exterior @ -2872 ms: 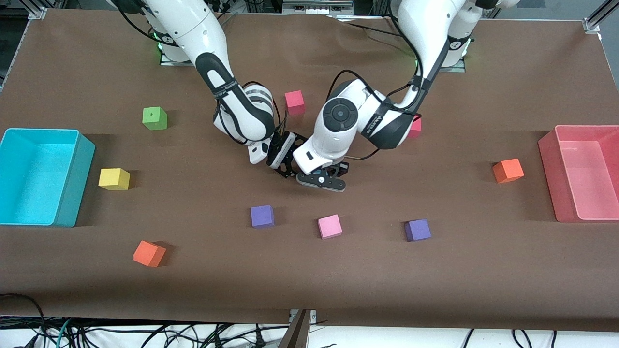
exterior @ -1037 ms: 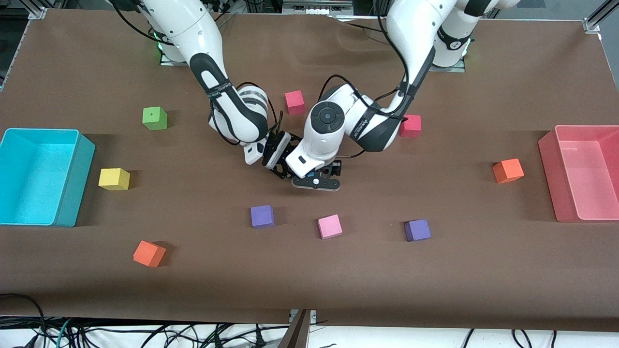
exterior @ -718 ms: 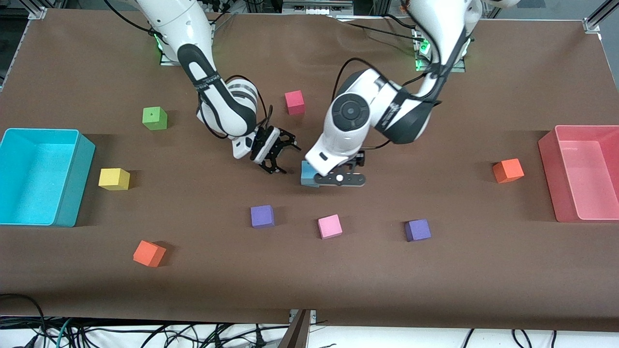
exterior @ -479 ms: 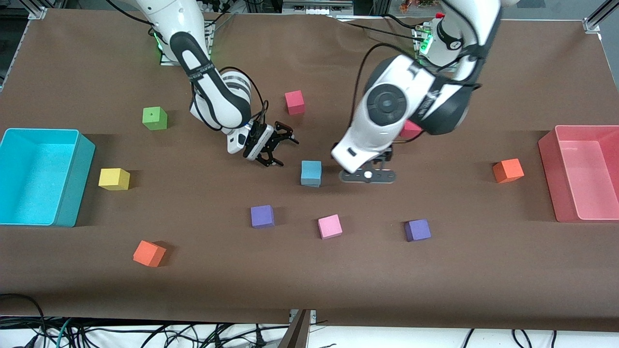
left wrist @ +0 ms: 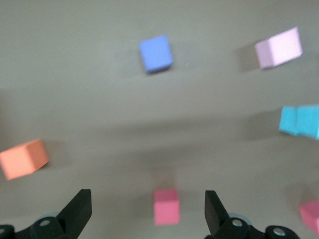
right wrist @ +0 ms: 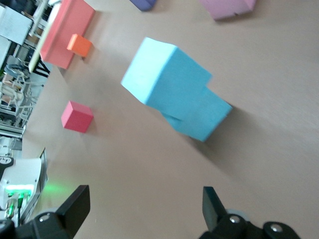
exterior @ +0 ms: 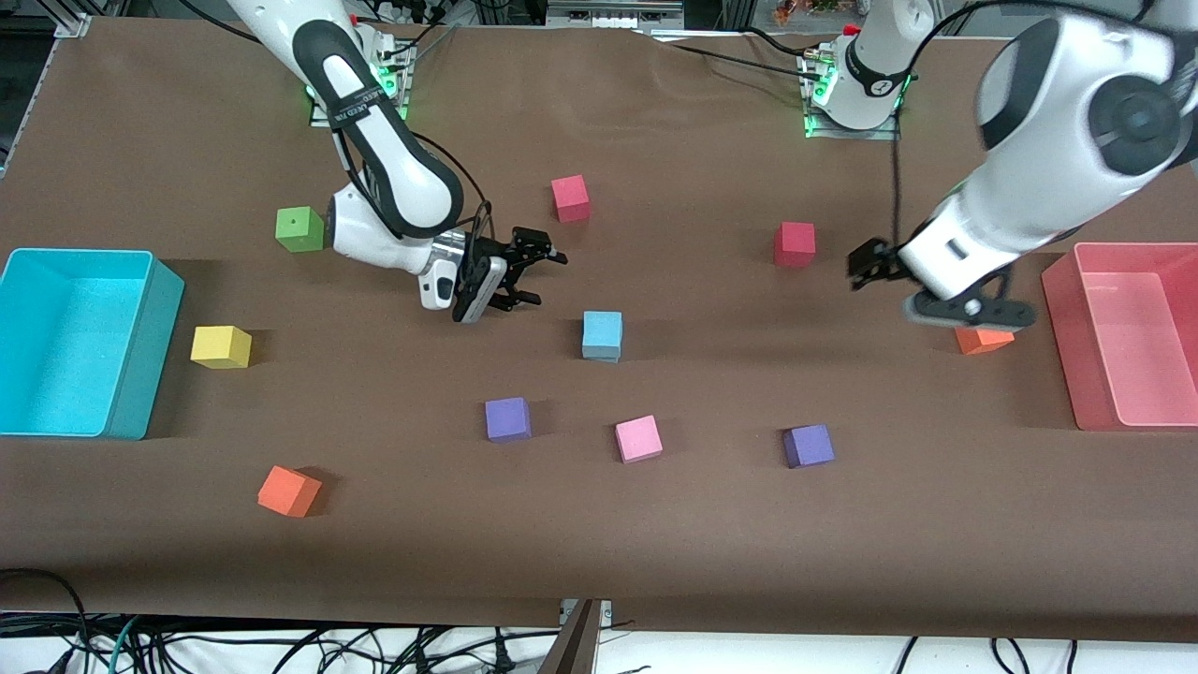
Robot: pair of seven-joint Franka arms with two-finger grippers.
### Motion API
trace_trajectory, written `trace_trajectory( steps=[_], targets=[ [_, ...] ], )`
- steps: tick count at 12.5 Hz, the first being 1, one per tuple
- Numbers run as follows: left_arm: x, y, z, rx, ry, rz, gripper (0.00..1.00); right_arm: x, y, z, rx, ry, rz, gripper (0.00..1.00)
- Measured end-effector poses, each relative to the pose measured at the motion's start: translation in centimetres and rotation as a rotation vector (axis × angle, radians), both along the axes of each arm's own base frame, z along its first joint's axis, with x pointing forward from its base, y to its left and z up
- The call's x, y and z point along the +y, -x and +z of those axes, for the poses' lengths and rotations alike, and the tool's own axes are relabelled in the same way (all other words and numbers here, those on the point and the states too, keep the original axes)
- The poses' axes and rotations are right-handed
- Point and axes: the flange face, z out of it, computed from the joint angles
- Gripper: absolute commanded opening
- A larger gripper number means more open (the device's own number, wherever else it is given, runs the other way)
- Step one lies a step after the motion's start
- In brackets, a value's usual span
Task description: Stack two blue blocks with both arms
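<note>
Two blue blocks [exterior: 602, 328] stand stacked mid-table, the upper one slightly askew on the lower; they also show as the stack [right wrist: 167, 78] and the stack [left wrist: 300, 121]. My right gripper [exterior: 535, 276] hangs open and empty beside the stack, toward the right arm's end of the table. My left gripper [exterior: 880, 267] is raised over the table next to an orange cube [exterior: 983, 343], well clear of the stack. Its fingers [left wrist: 79, 211] stand open with nothing held; a red cube [left wrist: 166, 206] lies on the table below them. The right gripper's fingers [right wrist: 75, 204] frame bare table.
A cyan bin [exterior: 150, 346] sits at the right arm's end, a pink bin [exterior: 1062, 328] at the left arm's end. Loose cubes: green [exterior: 299, 229], yellow [exterior: 221, 346], two orange [exterior: 288, 490], two purple [exterior: 507, 418] [exterior: 808, 446], pink [exterior: 638, 438], two red [exterior: 570, 197] [exterior: 795, 243].
Both grippers have drawn away from the blue stack, which stays standing. The left arm swung up and far toward its own end of the table; the right gripper backed off a little.
</note>
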Motion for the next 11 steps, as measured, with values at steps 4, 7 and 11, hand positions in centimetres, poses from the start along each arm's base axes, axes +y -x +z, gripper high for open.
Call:
trace_trajectory(
  steps=[4,7,11],
  targets=[
    [3.9,2.0,0.8,0.001,0.005,-0.025,1.00,-4.3,-1.8,2.0,0.126,0.188,0.114,1.00],
    [6.4,2.7,1.7,0.000,0.007,-0.003,1.00,-8.3,-3.3,5.4,0.211,0.371,0.136,1.00],
    [8.1,3.7,3.3,0.002,0.007,0.020,1.00,-13.9,-4.9,10.6,0.219,0.642,-0.009,1.00]
  ],
)
